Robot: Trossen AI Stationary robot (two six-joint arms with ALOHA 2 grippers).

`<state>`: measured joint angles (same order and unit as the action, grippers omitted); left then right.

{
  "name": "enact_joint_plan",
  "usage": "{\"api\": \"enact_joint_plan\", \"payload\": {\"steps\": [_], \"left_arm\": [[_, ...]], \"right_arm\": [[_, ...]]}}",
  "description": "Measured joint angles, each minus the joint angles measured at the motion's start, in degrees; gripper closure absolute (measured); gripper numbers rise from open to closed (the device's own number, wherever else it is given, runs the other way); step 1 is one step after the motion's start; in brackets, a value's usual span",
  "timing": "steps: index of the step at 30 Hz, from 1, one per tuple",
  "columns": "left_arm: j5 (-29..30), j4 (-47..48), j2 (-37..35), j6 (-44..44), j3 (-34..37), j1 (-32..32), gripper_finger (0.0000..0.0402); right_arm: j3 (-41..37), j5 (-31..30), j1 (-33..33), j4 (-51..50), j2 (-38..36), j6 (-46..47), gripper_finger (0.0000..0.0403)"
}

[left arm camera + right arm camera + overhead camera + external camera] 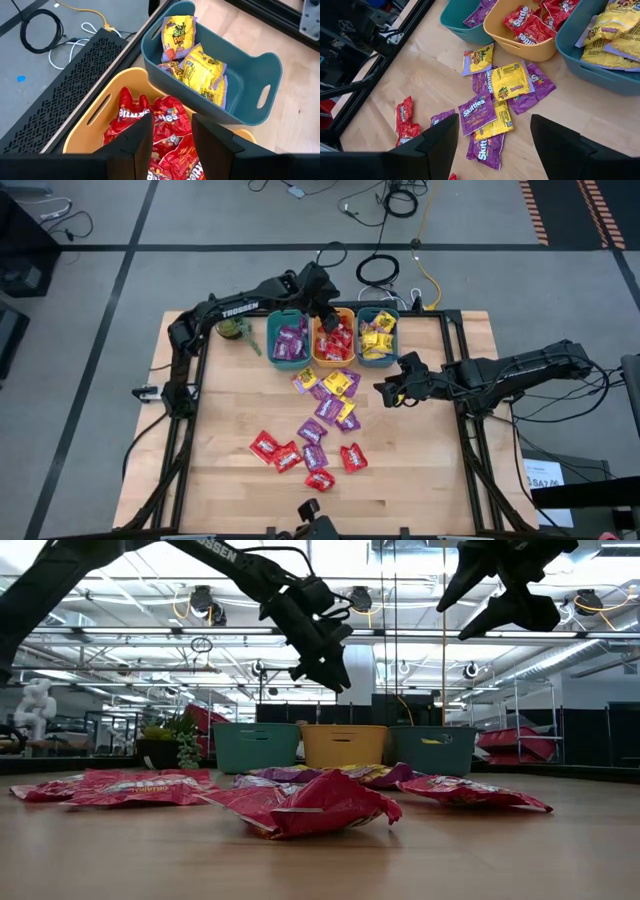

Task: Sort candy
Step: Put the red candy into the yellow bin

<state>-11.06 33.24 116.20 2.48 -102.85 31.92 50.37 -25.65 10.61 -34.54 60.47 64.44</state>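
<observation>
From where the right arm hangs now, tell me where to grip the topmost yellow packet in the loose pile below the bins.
Probably best taken from straight above: the yellow packet lies flat on purple packets, so set the open fingers of the right gripper across its two long crimped edges, near the middle. Its near corner overlaps others, so a side approach would likely drag them.

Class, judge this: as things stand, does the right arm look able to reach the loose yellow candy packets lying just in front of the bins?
Probably yes. The right gripper hovers open beside the shiny yellow candy packets, which lie among purple packets on the wooden table with nothing between.
</observation>
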Motion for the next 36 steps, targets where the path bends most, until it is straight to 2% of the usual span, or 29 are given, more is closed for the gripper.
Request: {"api": "enact_joint_plan", "payload": {"steps": [13,23,26,31,36], "left_arm": [[0.6,0.6,0.0,-1.2,0.0,0.0,0.0254],[3.0,1.1,0.0,-1.4,0.0,-0.1,0.0176],[2.9,1.8,0.0,-0.5,0.0,-0.1,0.0173],[2.1,3.8,-0.1,5.8,0.0,-0.4,0.0173],[1.4,9.9,-1.7,5.6,0.1,-2.7,0.0173]], "right_arm": [[0.0,0.1,0.0,0.0,0.0,1.1,0.0165],[0.0,0.2,0.0,0.0,0.0,0.8,0.0165],[0.0,0.2,0.0,0.0,0.0,0.1,0.0165],[0.0,0.3,0.0,0.0,0.0,-1.5,0.0165],[0.0,0.5,0.0,0.0,0.0,-3.3,0.0165]]}}
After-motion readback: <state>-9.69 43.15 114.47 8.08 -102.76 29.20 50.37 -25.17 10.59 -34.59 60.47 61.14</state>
